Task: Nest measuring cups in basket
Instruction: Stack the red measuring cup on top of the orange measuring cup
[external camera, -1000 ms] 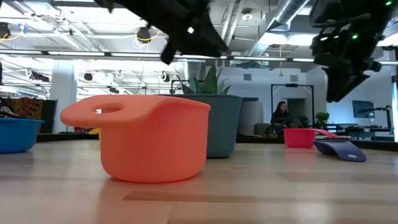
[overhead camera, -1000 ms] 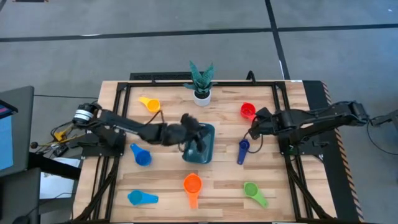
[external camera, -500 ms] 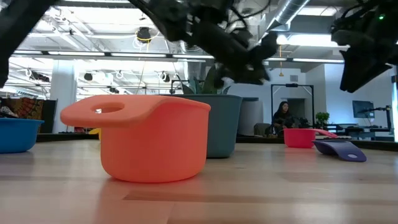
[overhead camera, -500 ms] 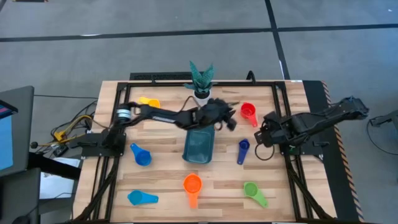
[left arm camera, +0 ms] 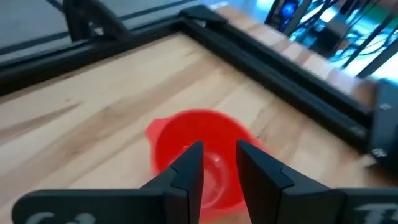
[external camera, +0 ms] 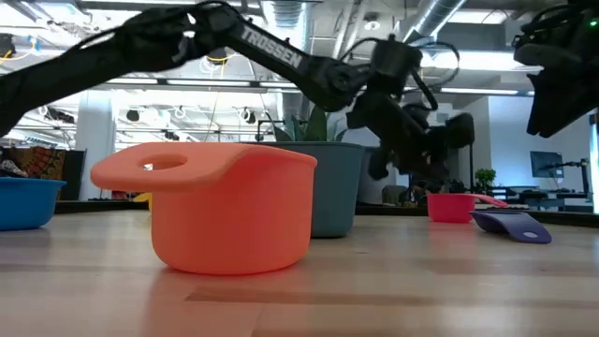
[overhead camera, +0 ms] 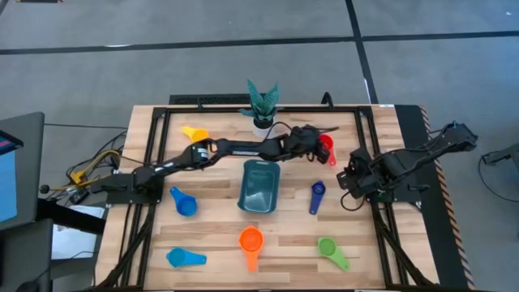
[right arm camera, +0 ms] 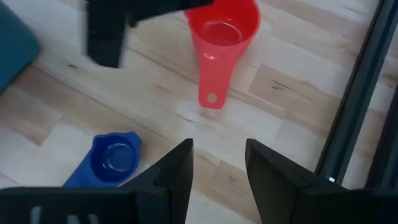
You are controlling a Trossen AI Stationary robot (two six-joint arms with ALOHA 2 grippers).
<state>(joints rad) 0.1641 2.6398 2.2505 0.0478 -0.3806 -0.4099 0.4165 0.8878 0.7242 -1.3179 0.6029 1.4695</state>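
Observation:
The red cup (overhead camera: 328, 150) rests on the table at the far right, its handle toward the near edge (right arm camera: 211, 81). My left gripper (overhead camera: 318, 148) reaches across the table and hovers just above it, open with a narrow gap (left arm camera: 219, 155) over the bowl (left arm camera: 205, 124). The low view shows it clear of the cup (external camera: 452, 206). The dark teal basket (overhead camera: 259, 186) stands mid-table. My right gripper (overhead camera: 350, 180) is open and empty (right arm camera: 217, 162), above the table right of the dark blue cup (overhead camera: 316, 195).
The yellow cup (overhead camera: 193, 132) lies far left, the blue cup (overhead camera: 183, 201) left of the basket. The light blue (overhead camera: 185, 258), orange (overhead camera: 250, 241) and green (overhead camera: 331, 250) cups lie along the near edge. A white pot with a plant (overhead camera: 262, 109) stands at the far edge.
My left gripper has come down from over the basket and swung toward the table's far right, stretching out until it hangs over the red cup. My right gripper has drawn back a little toward the right edge. The cups and the basket have stayed put.

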